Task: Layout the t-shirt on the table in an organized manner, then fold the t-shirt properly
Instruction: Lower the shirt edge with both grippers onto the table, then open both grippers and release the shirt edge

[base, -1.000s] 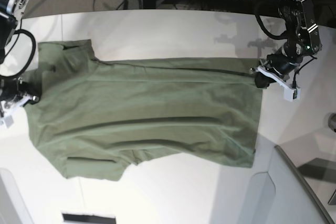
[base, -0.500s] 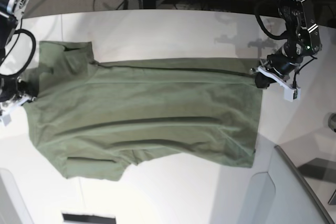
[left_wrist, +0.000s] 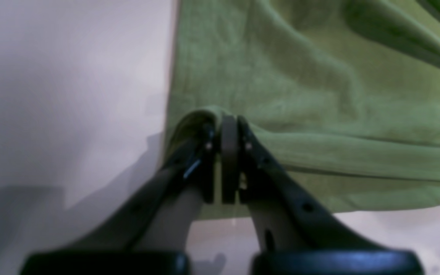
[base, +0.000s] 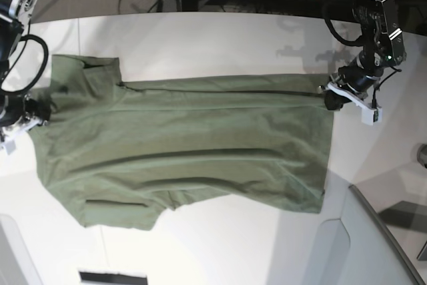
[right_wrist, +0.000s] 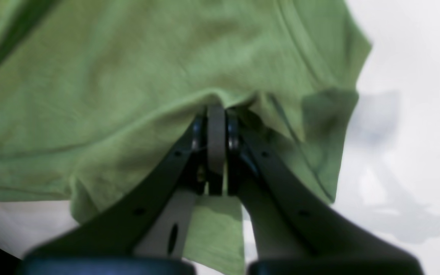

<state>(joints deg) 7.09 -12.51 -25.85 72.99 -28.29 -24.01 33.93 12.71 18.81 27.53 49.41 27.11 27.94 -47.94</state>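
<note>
Seemingly no legible label | t-shirt (base: 187,145) — both jaws pinch its edges

t-shirt (base: 180,145) spread on table (base: 220,38)

The t-shirt (base: 187,145) is a plain olive green with no print or pattern, darker along its creases; close up in the wrist views it reads as a lighter, yellower green (left_wrist: 319,95) (right_wrist: 109,76). The worktop (base: 220,38) is white, crossed by soft grey shadows. Each end effector has black fingers with pale grey inner faces, the left end effector (left_wrist: 228,152) and the right end effector (right_wrist: 216,141) alike. A grey panel (base: 360,245) sits at the lower corner.
</note>
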